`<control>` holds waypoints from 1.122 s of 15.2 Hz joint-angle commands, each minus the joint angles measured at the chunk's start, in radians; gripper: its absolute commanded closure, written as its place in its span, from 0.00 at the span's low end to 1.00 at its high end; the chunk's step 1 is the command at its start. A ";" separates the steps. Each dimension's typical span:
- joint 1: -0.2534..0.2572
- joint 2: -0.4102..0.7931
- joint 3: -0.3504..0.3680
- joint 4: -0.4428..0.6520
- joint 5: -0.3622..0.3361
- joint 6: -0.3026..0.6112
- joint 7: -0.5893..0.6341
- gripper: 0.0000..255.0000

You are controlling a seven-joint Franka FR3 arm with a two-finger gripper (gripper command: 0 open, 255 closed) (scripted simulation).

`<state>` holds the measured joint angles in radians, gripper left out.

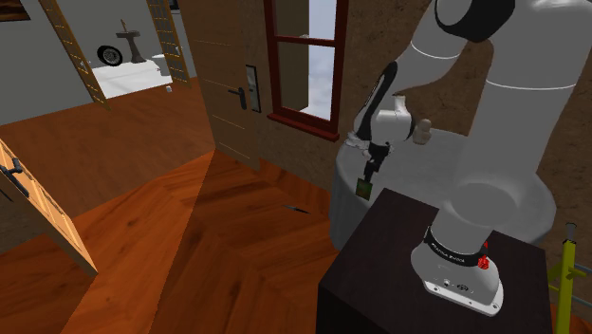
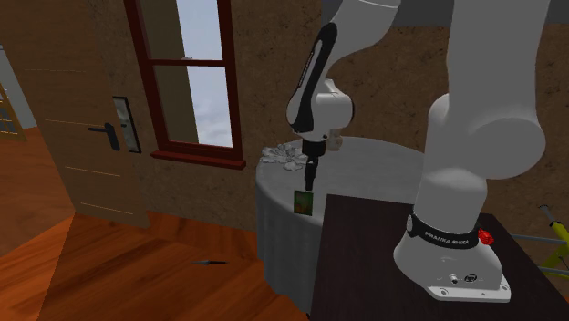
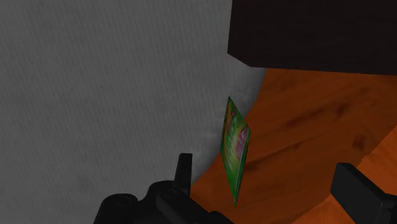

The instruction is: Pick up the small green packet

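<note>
1. Tool [image 3: 266, 164]: one, black, two fingers. They stand wide apart in the wrist view and clasp nothing.
2. Small green packet [image 3: 234, 149]: one. It sits edge-on between the fingers, nearer one finger [image 3: 184, 168] than the other. A gap seems to show on both sides, though the near side is hard to read.
3. Packet place: in the second exterior view the packet [image 2: 304, 201] is just under the tool [image 2: 311, 173]. It is off the rim of the worktop [image 2: 383, 164], in front of the worktop's grey side wall and above the floor [image 3: 305, 114].
4. Shoulder view agrees: the packet [image 1: 363, 190] is just below the tool [image 1: 369, 171], between the worktop [image 1: 427, 159] and the stand [image 1: 379, 256].
5. Worktop: one, round, grey. A heap of white crumpled bits [image 2: 284, 157] lies near its rim, behind the tool; the count of bits is unclear.
6. Stand: one, a dark box just beside the worktop, carrying the arm's base.
7. Window [image 2: 196, 157]: one, red-brown frame, in the brown wall.
8. Door [image 2: 73, 164]: one beside the window, with a dark handle.
</note>
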<state>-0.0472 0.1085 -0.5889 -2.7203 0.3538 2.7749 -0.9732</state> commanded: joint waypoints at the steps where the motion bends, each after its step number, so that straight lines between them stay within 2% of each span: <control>1: -0.020 0.051 0.039 0.013 0.102 0.025 -0.078 0.00; 5: -0.088 0.143 0.142 0.043 0.272 0.068 -0.207 0.00; 7: -0.091 0.143 0.144 0.043 0.269 0.068 -0.206 0.00; 8: -0.090 0.142 0.143 0.043 0.268 0.068 -0.204 1.00; 17: -0.091 0.143 0.144 0.043 0.269 0.068 -0.206 1.00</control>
<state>-0.1375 0.2503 -0.4452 -2.6780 0.6225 2.8434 -1.1779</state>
